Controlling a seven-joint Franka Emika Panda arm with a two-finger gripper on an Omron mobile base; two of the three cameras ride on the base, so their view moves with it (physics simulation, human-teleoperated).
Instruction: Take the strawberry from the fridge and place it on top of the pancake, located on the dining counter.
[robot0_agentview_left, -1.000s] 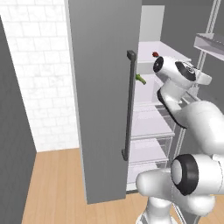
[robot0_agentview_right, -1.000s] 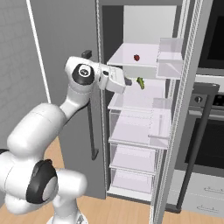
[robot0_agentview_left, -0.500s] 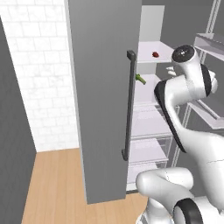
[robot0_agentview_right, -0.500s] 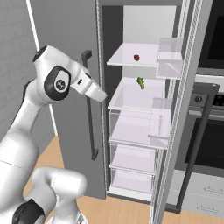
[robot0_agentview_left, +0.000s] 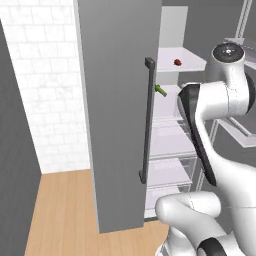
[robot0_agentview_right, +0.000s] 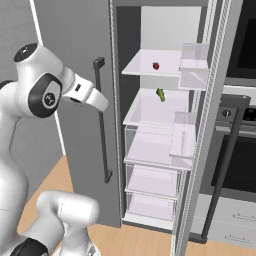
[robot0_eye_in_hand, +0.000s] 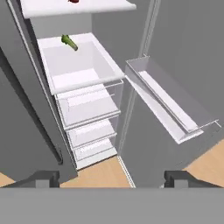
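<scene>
**Fridge open, strawberry on upper shelf**

The fridge (robot0_agentview_right: 150, 150) left door is closed, its dark handle (robot0_agentview_left: 146, 120) vertical. The strawberry (robot0_agentview_right: 156, 65) rests on the top white shelf (robot0_agentview_right: 145, 65); a green vegetable (robot0_agentview_right: 160, 94) lies on the shelf below. The pincer (robot0_eye_in_hand: 112, 178) has its fingers spread apart, empty, facing the open compartment.

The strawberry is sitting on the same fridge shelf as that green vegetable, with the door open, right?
Not quite. The strawberry sits on the top shelf of the fridge, one shelf above the green vegetable. The right base view shows it. The door is open, as you say.
</scene>
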